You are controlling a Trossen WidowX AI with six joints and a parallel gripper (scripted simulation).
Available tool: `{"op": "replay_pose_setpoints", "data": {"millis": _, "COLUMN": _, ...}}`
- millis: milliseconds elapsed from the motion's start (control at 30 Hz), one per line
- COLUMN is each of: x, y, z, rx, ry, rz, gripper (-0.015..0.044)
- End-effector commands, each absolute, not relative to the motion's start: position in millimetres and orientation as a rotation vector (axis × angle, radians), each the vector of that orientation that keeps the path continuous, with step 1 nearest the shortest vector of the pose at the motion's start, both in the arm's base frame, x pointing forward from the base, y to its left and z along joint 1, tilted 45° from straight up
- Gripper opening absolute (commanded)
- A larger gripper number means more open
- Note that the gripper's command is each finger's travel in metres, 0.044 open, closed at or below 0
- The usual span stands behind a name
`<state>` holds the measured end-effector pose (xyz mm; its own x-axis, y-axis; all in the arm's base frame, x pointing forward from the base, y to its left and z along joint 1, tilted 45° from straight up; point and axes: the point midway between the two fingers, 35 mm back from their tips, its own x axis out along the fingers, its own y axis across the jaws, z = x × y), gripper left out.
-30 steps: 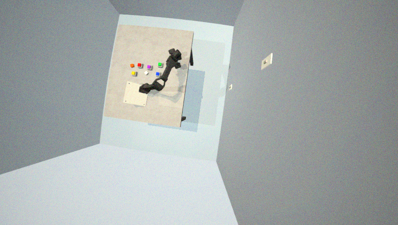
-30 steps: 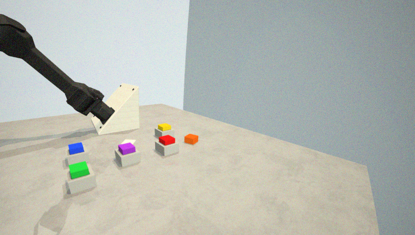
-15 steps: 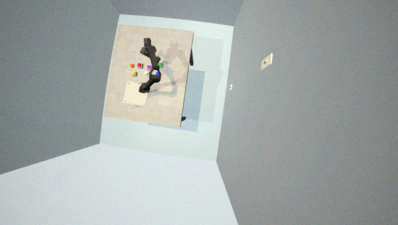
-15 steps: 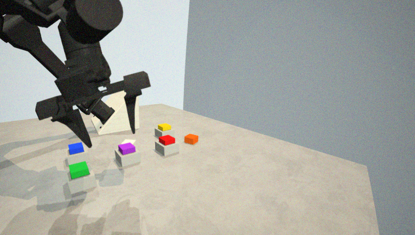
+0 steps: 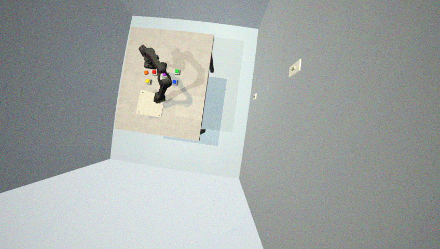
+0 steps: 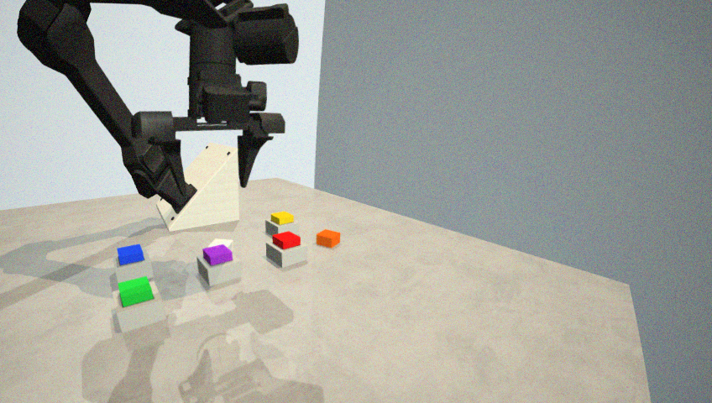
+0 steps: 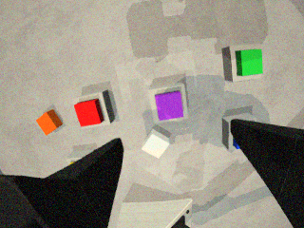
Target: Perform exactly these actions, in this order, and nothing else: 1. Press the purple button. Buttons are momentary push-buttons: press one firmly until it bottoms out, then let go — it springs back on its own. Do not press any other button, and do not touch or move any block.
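Gripper hangs upper left of the exterior frame, jaws wide, holding nothing. Purple button sits on the table lower down, centre-left, between blue button and red button.

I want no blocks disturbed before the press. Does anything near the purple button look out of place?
Nothing looks knocked over. A small white block sits close beside the purple button, so it's a contact risk. The gripper hangs open above, touching nothing.
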<state>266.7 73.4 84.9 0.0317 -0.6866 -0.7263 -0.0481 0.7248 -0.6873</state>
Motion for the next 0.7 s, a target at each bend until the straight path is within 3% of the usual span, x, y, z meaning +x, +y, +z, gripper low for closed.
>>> {"op": "replay_pose_setpoints", "data": {"millis": 0, "x": 267, "y": 54, "z": 66, "rx": -0.647, "ry": 1.483, "rz": -0.554, "gripper": 0.0295}}
{"op": "replay_pose_setpoints", "data": {"millis": 333, "x": 266, "y": 31, "z": 45, "rx": -0.649, "ry": 1.482, "rz": -0.557, "gripper": 0.0032}}
{"op": "replay_pose_setpoints", "data": {"millis": 667, "x": 266, "y": 31, "z": 45, "rx": -0.649, "ry": 1.482, "rz": -0.557, "gripper": 0.0020}}
